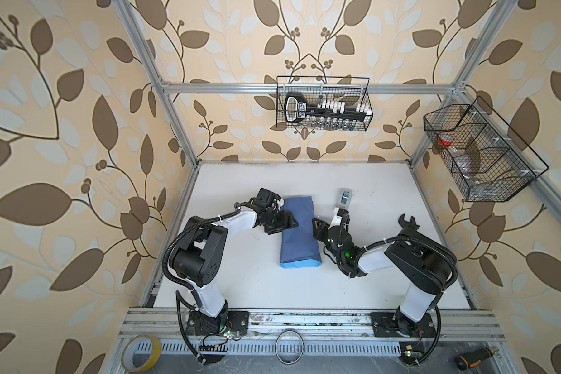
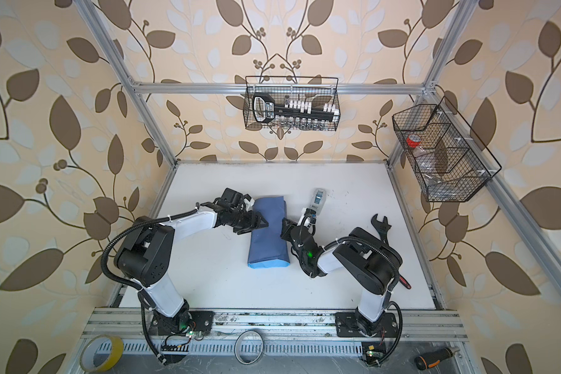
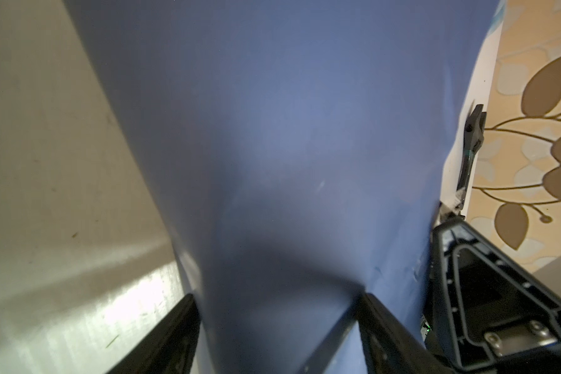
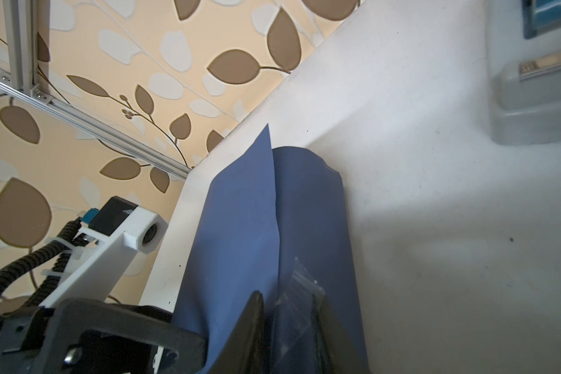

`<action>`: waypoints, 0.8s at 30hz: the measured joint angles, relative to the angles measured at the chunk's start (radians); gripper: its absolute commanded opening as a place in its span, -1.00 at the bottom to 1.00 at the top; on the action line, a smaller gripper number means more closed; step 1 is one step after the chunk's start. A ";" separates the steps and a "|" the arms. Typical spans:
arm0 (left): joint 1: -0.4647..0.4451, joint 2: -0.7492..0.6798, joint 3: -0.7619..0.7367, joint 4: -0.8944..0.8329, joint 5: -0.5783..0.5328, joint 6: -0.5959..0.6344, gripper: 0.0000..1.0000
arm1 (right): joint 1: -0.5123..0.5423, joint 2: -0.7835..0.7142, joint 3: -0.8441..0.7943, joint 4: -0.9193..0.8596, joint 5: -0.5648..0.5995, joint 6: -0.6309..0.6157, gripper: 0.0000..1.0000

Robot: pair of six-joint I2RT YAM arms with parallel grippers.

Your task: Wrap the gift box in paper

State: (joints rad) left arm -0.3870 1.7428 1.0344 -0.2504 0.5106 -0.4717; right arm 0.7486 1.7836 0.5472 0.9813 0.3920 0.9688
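Both long sides of the paper (image 1: 300,239), lying near-to-far, are flanked: left gripper (image 1: 289,223) spread wide, right gripper (image 1: 316,226) narrowly parted.

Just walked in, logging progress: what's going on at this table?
Both arms are wrapping. The blue paper is folded into a long bundle, with the gift box out of sight. The left gripper sits spread on its left side. The right gripper, jaws slightly apart, is at the seam with a clear tape strip. The tape dispenser stands just beyond.
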 measured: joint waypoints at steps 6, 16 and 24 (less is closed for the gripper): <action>0.000 0.000 0.000 0.000 0.002 0.000 0.53 | -0.047 -0.007 -0.025 -0.002 -0.029 -0.002 0.09; 0.000 0.000 0.000 0.000 0.003 0.000 0.53 | -0.221 -0.189 -0.117 -0.077 -0.157 -0.044 0.31; 0.000 0.001 0.000 0.000 0.003 0.000 0.53 | -0.187 -0.379 -0.025 -0.410 -0.216 -0.247 0.19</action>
State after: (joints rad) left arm -0.3866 1.7435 1.0344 -0.2504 0.5133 -0.4713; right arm 0.5613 1.4048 0.5224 0.5716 0.1757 0.7219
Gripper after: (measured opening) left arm 0.767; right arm 0.622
